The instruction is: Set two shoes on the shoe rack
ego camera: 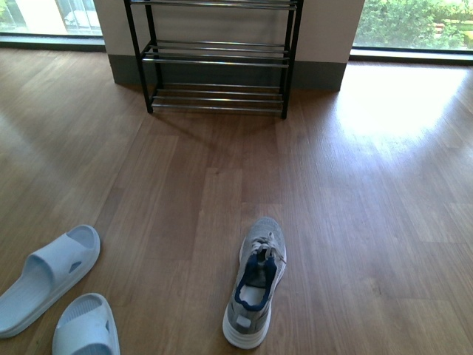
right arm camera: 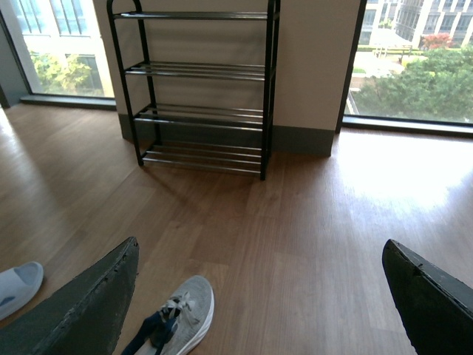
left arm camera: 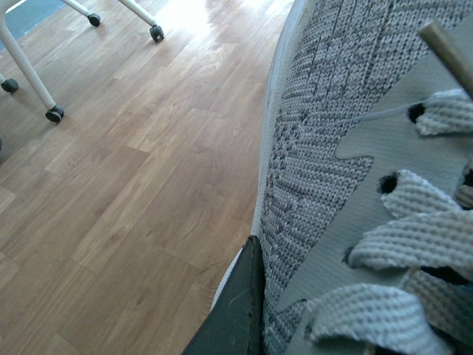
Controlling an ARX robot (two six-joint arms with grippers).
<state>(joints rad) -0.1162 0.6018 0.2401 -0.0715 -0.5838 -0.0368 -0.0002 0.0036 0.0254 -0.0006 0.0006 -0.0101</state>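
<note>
Wood floor (ego camera: 369,185): shoe rack (ego camera: 218,55) stands at the far wall (ego camera: 325,29), well apart from your shoes. Grey sneaker (ego camera: 255,285) lies near you, long axis toward the rack, toe ahead, angled slightly right. Blue slides (ego camera: 48,277) sit left of it. Right tool (right arm camera: 260,248) released, empty. Left tool (left arm camera: 244,296) touches sneaker knit; grip can't tell. Risk: knit pinch slips mid-carry, or sole tips between rods (ego camera: 218,100).

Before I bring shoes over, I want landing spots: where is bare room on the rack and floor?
Every visible tier of the shoe rack is bare. The floor is open between rack and grey sneaker, and all along the sneaker's right. Crowded only at the near left, where the two blue slides lie close together.
</note>
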